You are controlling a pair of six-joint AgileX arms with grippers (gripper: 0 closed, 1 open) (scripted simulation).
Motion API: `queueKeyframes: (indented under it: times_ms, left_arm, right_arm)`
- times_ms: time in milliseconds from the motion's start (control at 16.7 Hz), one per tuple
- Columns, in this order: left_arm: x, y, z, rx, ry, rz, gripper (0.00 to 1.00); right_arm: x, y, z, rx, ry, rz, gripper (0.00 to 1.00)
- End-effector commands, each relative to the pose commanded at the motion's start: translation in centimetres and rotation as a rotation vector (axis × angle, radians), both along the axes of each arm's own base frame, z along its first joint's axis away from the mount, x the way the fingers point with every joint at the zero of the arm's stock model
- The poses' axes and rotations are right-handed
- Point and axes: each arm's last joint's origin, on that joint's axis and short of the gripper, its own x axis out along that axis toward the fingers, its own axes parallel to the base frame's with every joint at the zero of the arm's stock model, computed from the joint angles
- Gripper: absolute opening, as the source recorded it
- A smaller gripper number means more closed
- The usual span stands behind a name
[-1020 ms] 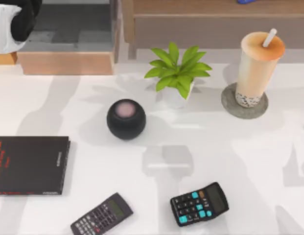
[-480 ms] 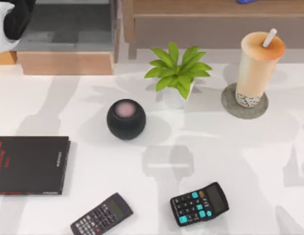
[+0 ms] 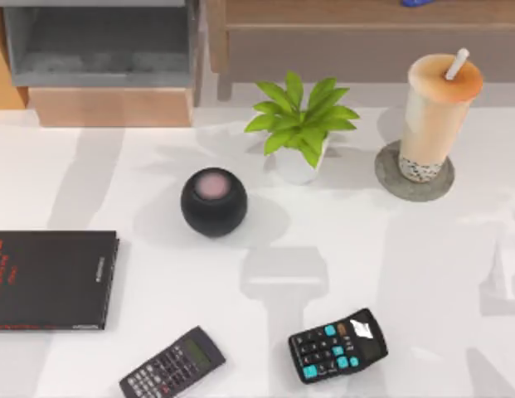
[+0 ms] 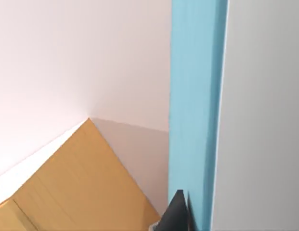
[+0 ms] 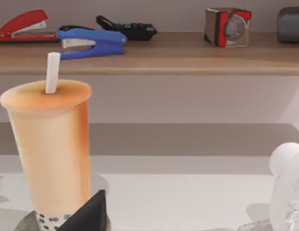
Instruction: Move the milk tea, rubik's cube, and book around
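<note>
Milk tea (image 3: 439,112) upright on a coaster (image 3: 414,172) near the tabletop's far right corner.
Left gripper's finger (image 4: 175,214) against the blue book (image 4: 195,110); jaw spacing of either gripper impossible to tell.

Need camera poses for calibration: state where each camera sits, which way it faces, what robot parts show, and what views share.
Top view: above the table, looking down on milk tea, plant, speaker.
Left wrist view: close against the book; a dark fingertip shows.
Right wrist view: low, facing the milk tea and shelf; a dark fingertip shows.
Shared: the milk tea, in top and right wrist views.
</note>
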Motion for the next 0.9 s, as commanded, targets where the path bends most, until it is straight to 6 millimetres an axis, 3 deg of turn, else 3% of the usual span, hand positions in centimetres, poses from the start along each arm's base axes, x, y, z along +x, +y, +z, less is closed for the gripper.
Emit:
queueKeyframes:
  times_ms: [120,300,420,720,900]
  left_arm:
    - [-2.9,0.7,-0.8,0.179,-0.001,0.022,0.0]
    - [-6.9,1.8,-4.3,0.432,0.05,0.043,0.0]
    - [-9.3,2.4,-7.8,0.589,0.118,0.041,0.0]
    - [-15.6,3.8,-18.7,0.879,0.387,-0.038,0.0]
    - [-18.8,4.4,-22.9,0.969,0.516,-0.094,0.0]
  right_arm:
    - [0.0,0.0,0.0,0.0,0.0,0.0,1.0]
    - [0.0,0.0,0.0,0.0,0.0,0.0,1.0]
    - [0.0,0.0,0.0,0.0,0.0,0.0,1.0]
    - [0.0,0.0,0.0,0.0,0.0,0.0,1.0]
    - [0.0,0.0,0.0,0.0,0.0,0.0,1.0]
